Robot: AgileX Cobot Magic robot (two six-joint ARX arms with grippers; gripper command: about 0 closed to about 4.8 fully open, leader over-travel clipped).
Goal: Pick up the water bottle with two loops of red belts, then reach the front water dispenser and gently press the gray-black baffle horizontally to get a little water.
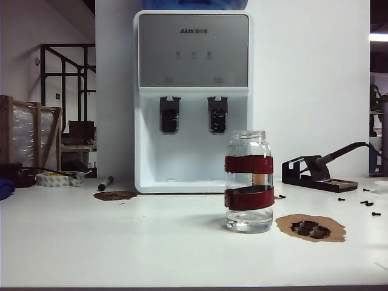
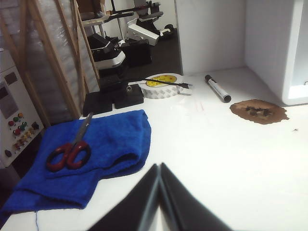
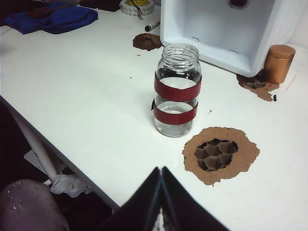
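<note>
The water bottle (image 1: 249,181) (image 3: 177,90), a clear glass jar with two dark-red bands, stands upright on the white table with a little water at its base. Behind it rises the white water dispenser (image 1: 193,100) (image 3: 219,30) with two dark paddles; the gray-black baffle (image 1: 217,114) is the right-hand one. My right gripper (image 3: 161,168) is shut and empty, hovering over the table's near edge, well short of the bottle. Over the table's left end sits my left gripper (image 2: 159,165), also shut and empty, beside a blue cloth (image 2: 91,154). Neither gripper shows in the exterior view.
Red-handled scissors (image 2: 70,151) lie on the cloth; tape roll (image 2: 162,85) and marker (image 2: 218,88) behind. Brown honeycomb cardboard shows through broken patches in the tabletop. A copper cylinder (image 3: 278,63) stands by the dispenser. A soldering iron stand (image 1: 318,173) and loose screws lie at right.
</note>
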